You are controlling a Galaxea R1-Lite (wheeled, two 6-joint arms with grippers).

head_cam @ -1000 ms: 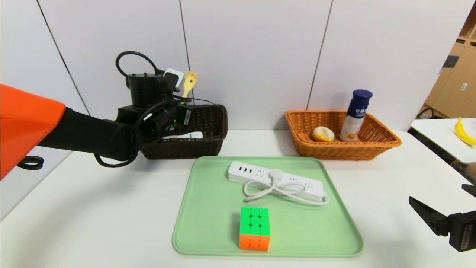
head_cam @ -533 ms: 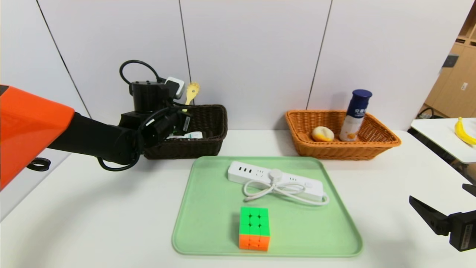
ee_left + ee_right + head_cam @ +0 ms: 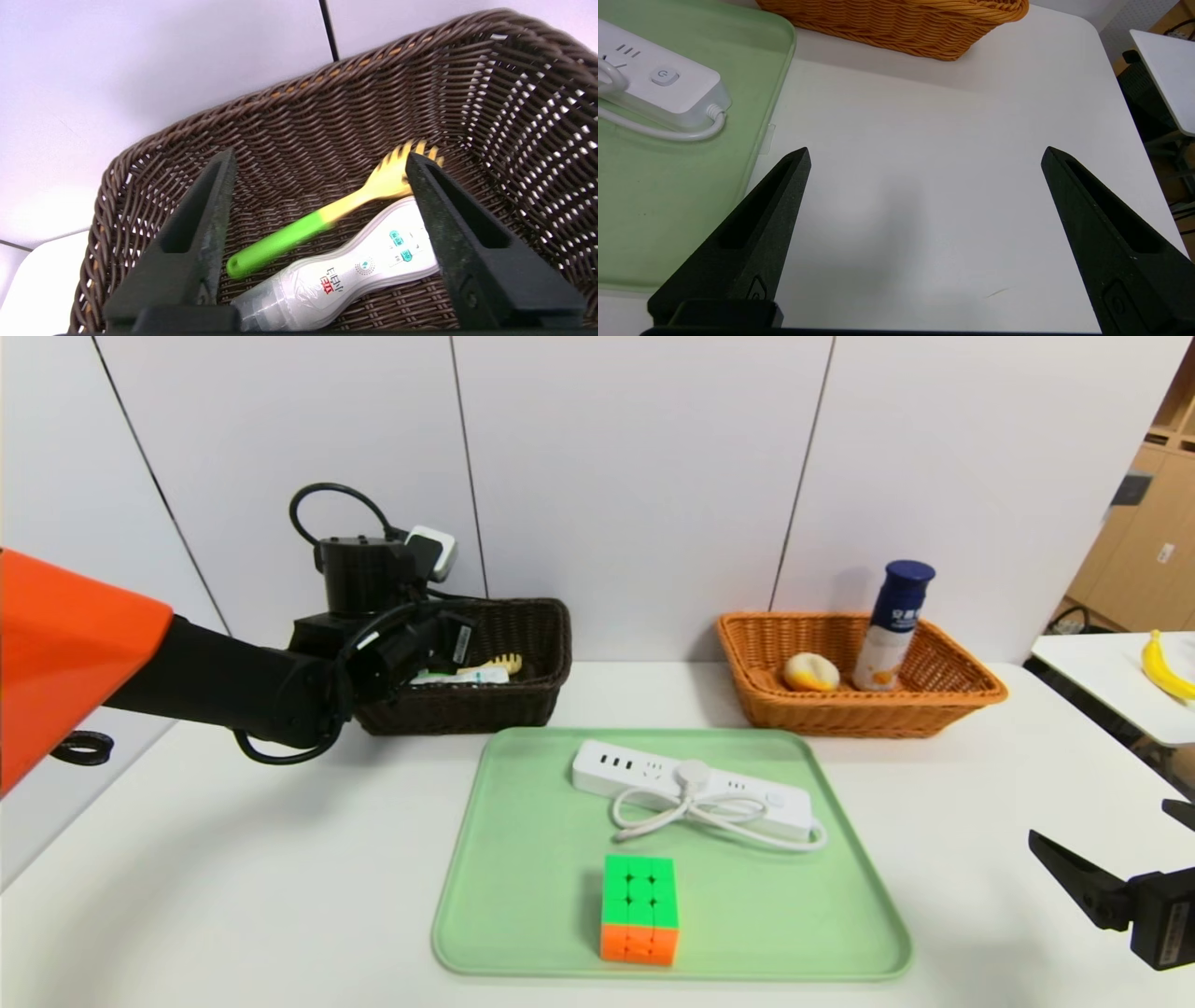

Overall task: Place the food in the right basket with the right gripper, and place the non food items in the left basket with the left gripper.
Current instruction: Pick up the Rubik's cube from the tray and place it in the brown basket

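My left gripper [image 3: 446, 637] hangs open over the dark brown left basket [image 3: 532, 695]. Inside the basket [image 3: 327, 116] lie a yellow fork with a green handle [image 3: 327, 217] and a white tube [image 3: 355, 273], both free between my open fingers [image 3: 210, 205]; the fork's yellow head also shows in the head view [image 3: 495, 665]. A white power strip [image 3: 691, 791] and a green-and-orange cube [image 3: 639, 907] lie on the green tray [image 3: 523, 896]. The orange right basket [image 3: 934, 709] holds a bread roll [image 3: 810, 672] and a blue-capped bottle [image 3: 894, 625]. My right gripper [image 3: 1102, 887] is open and empty, parked over the table at the right.
A banana [image 3: 1162, 667] lies on a separate white table at the far right. The tray's right edge [image 3: 780, 93] and the power strip's end [image 3: 658, 88] are beside my right gripper. The wall stands right behind both baskets.
The fork was held up above the left basket in my left gripper; now it lies inside the basket and the gripper is open, slightly shifted left.
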